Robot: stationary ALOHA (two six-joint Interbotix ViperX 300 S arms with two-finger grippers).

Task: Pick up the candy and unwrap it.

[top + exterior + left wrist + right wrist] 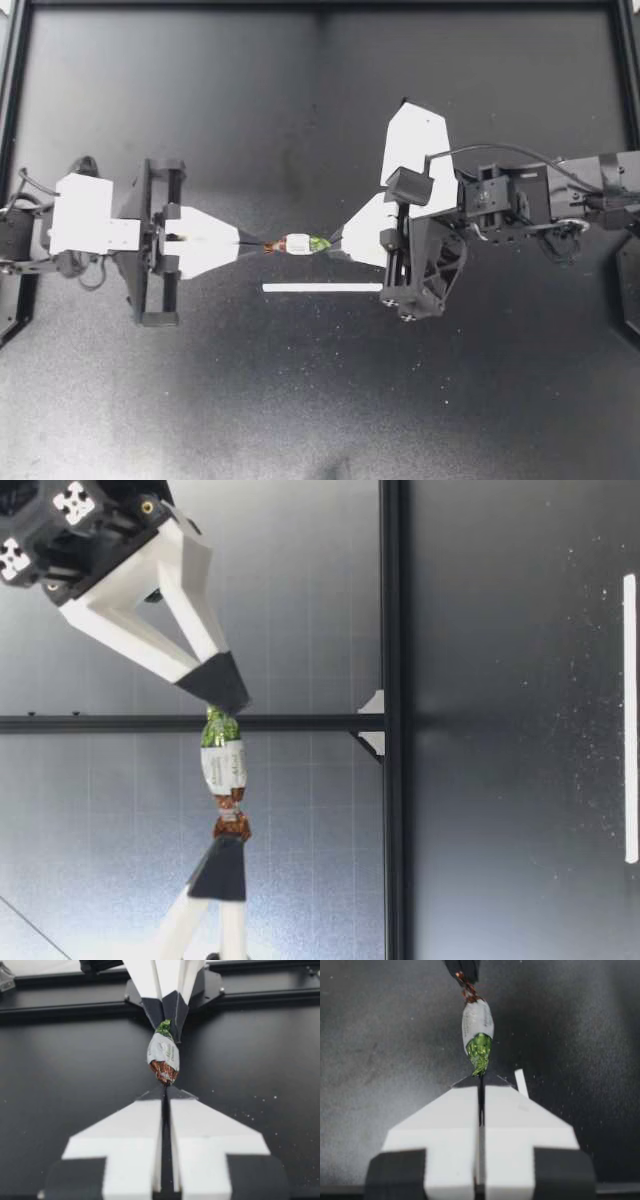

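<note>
In midair, candy (297, 244) between left fingers (215, 246) and right fingers (362, 236)

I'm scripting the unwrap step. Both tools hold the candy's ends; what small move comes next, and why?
Probably ease the tools slightly apart. My left tool is shut on the brown twist of the candy, my right tool on its green twist, and both twists look tight, so tension should start opening the wrapper.

The black left arm (25, 235) and black right arm (520, 200) carry white, wedge-shaped jaws tipped in black. A thin black cable (500, 149) loops over the right.
</note>
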